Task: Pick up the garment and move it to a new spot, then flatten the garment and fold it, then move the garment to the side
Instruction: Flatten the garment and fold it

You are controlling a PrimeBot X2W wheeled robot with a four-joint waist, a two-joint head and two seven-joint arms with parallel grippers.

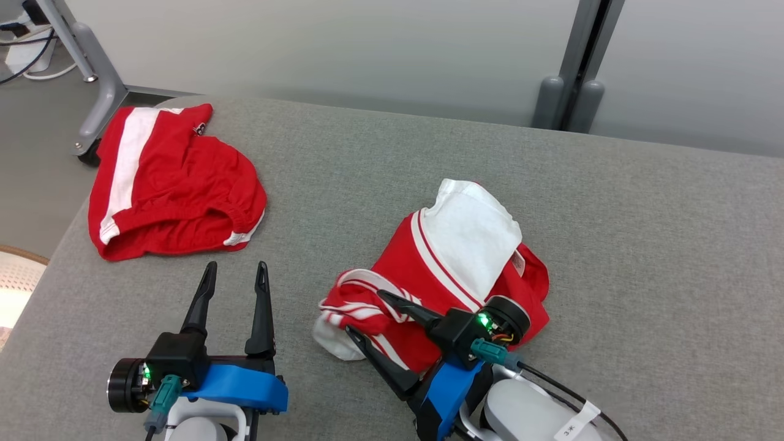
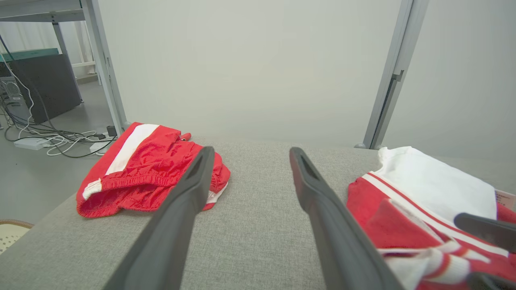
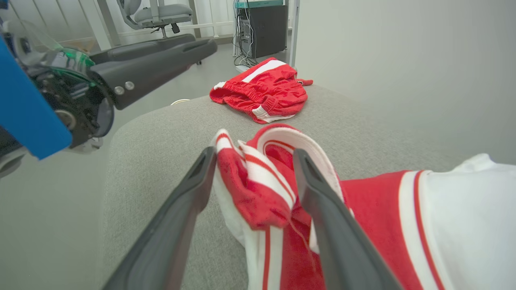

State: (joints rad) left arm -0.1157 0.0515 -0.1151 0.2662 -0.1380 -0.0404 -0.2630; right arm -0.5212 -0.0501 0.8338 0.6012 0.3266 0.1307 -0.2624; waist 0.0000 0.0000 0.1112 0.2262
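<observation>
Garment (image 1: 429,269), bunched inside parted right claw (image 3: 254,155) (clearest from right wrist)

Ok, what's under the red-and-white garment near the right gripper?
The grey padded surface shows all round the red-and-white garment, which lies bunched on it. Its own folds cover whatever is directly beneath, so that cannot be seen.

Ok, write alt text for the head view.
A crumpled red-and-white garment lies on a grey padded table, the fingers of the right gripper spread around its striped near edge. The left gripper is open to its left, over bare table; red shorts lie at the far left corner.
</observation>
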